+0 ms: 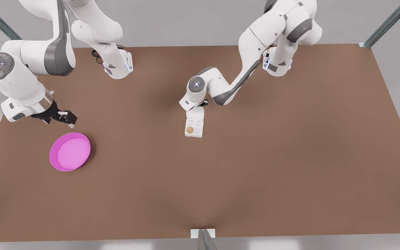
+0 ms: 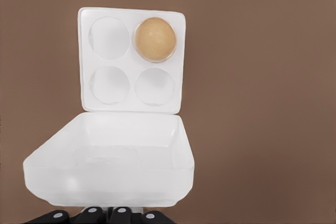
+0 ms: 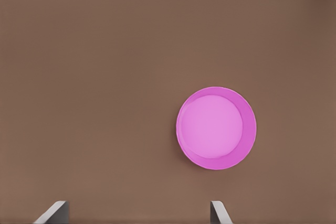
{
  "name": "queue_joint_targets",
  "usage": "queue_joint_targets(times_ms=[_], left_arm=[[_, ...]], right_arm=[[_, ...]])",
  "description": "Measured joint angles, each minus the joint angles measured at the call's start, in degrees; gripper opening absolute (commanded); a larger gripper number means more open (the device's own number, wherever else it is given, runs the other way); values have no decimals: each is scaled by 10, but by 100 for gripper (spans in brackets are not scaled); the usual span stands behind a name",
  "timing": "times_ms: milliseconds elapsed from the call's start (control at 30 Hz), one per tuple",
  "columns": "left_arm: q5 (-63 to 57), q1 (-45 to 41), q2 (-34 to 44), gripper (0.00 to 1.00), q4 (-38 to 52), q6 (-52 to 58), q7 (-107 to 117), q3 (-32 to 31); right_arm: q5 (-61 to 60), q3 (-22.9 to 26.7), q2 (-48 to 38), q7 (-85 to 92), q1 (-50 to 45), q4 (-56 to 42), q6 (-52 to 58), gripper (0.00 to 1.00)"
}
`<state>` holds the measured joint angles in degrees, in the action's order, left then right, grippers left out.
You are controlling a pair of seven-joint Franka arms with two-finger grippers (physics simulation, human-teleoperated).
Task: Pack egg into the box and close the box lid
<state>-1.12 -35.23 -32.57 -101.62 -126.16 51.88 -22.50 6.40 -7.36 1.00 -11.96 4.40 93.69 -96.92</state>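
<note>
1. A flat, matte brown table [image 1: 255, 166] spans the front view, with pale grey floor around it and metal frame struts at the upper corners.
2. The box [image 1: 193, 127], a smooth white carton with four round cups, sits near the frame's centre; the egg [image 1: 189, 130], a tan oval with a faint speckle, rests in the cup at the tray's lower left corner in the front view.
3. The box lid [image 2: 107, 166], a glossy white flap with a raised rim, stands tilted up from its hinge.
4. The left gripper [image 2: 105, 215] sits right at the lid's free edge; whether it is open or pinching cannot be told.
5. The right gripper [image 1: 64, 117] hangs at the front view's left, above a round pink dish [image 1: 69, 151] with a smooth raised rim; its fingers [image 3: 52, 212] are spread apart and hold nothing.
</note>
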Motion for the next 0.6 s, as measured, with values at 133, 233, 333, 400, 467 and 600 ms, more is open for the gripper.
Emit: queue_joint_targets(times_ms=[133, 233, 333, 400, 467, 600], left_arm=[[-4, 7, 1, 21, 0, -6, 12, 0], [-10, 20, 1, 21, 0, -10, 19, 0], [-15, 30, 0, 21, 1, -18, 25, 0], [-17, 36, -1, 21, 6, -25, 28, 1], [-17, 40, -2, 21, 18, -30, 31, 2], [-17, 75, -7, 28, 88, -10, 36, 1]], right_arm=[[-2, 0, 3, 9, 6, 0, -1, 100], [-4, 0, 4, 14, 11, -1, -2, 100], [-7, 3, 4, 19, 13, -1, -2, 100], [-10, 6, 6, 22, 14, -1, -2, 100], [-12, 6, 9, 24, 17, -1, -3, 100], [-16, 6, 11, 30, 25, -1, -3, 100]])
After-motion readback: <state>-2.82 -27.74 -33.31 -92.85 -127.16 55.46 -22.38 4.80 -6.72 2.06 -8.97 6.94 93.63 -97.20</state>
